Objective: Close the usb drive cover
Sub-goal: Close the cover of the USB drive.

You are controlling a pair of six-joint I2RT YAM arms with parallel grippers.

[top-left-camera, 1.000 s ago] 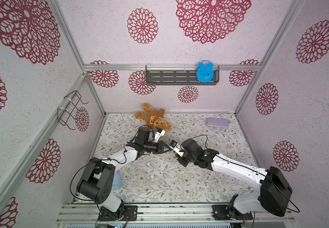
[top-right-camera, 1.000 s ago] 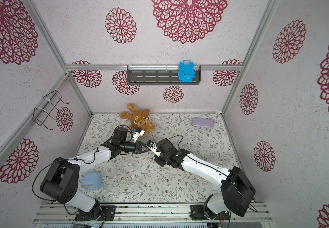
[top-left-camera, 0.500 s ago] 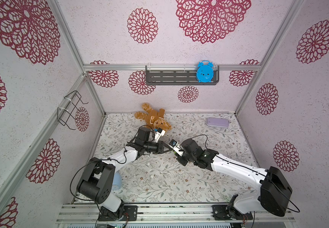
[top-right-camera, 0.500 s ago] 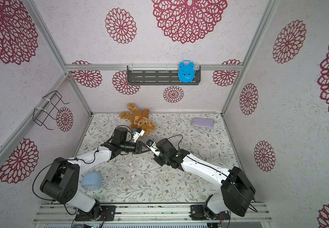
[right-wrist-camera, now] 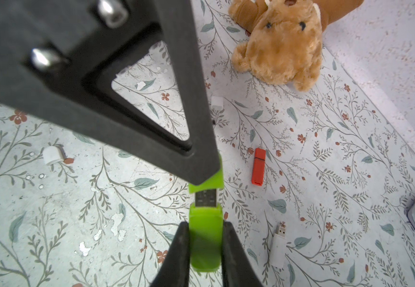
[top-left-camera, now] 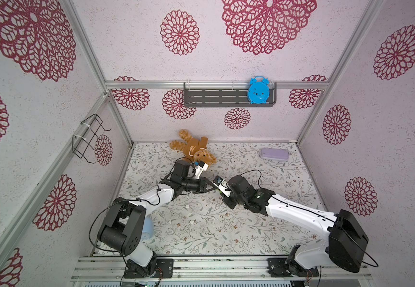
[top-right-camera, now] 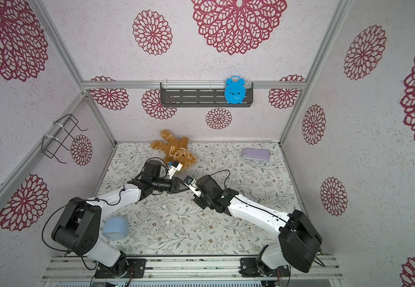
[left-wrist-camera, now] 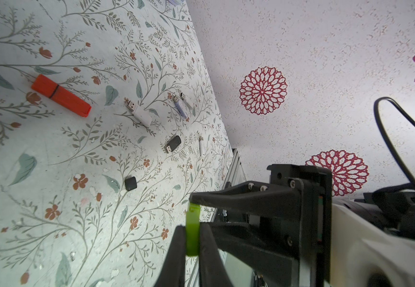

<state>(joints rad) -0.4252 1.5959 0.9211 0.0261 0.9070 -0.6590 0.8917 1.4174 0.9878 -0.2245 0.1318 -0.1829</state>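
Observation:
A green usb drive (right-wrist-camera: 205, 243) is pinched in my right gripper (right-wrist-camera: 205, 225), which is shut on its body. Its metal plug (right-wrist-camera: 205, 198) points at the green usb drive cover (right-wrist-camera: 207, 180). My left gripper (left-wrist-camera: 192, 227) is shut on that cover, and one of its fingers (right-wrist-camera: 196, 149) hides most of it. A short length of plug shows in the gap between the two green parts. The grippers meet tip to tip above the middle of the floor in both top views, left gripper (top-left-camera: 212, 186) and right gripper (top-left-camera: 221, 191), with only a speck of green visible there.
A teddy bear (top-left-camera: 194, 149) lies at the back, a purple case (top-left-camera: 275, 154) at the back right, and a blue cup (top-right-camera: 115, 227) by the left arm's base. A closed red drive (right-wrist-camera: 258, 166), a white open drive (right-wrist-camera: 277, 244), a black cap (left-wrist-camera: 130, 183) and white caps (right-wrist-camera: 217, 102) lie on the floor.

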